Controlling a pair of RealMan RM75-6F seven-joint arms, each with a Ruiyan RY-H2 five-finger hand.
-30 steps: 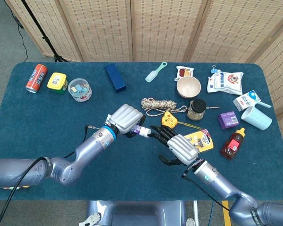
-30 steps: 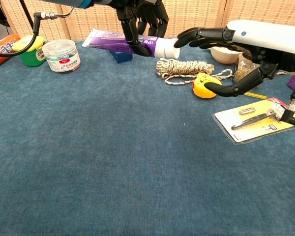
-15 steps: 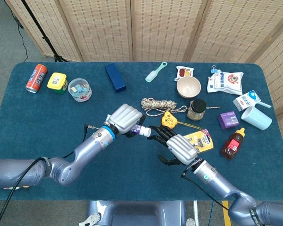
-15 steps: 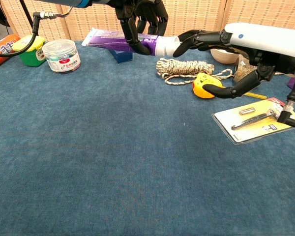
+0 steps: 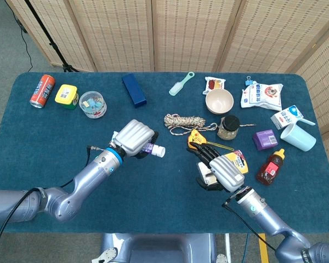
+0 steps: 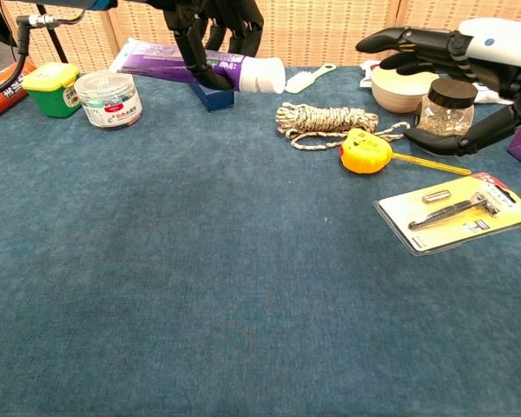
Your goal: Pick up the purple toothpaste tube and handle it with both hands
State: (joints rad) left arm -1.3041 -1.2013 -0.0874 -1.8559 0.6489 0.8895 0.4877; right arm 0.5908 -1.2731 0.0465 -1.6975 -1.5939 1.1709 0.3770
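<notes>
Chest view showed the left hand (image 6: pixel 210 19) gripping the purple toothpaste tube (image 6: pixel 200 71) aloft at upper left; the right hand (image 6: pixel 443 43), fingers spread and empty, hung well apart at upper right, so two-handed handling had ended.

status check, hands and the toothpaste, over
Left hand grips the purple tube, held off the table, cap toward the right. Right hand open, apart from the tube, over the razor pack. Nothing between them.

Left hand (image 6: pixel 210 19) holds toothpaste tube (image 6: pixel 200 69) — aloft.
</notes>
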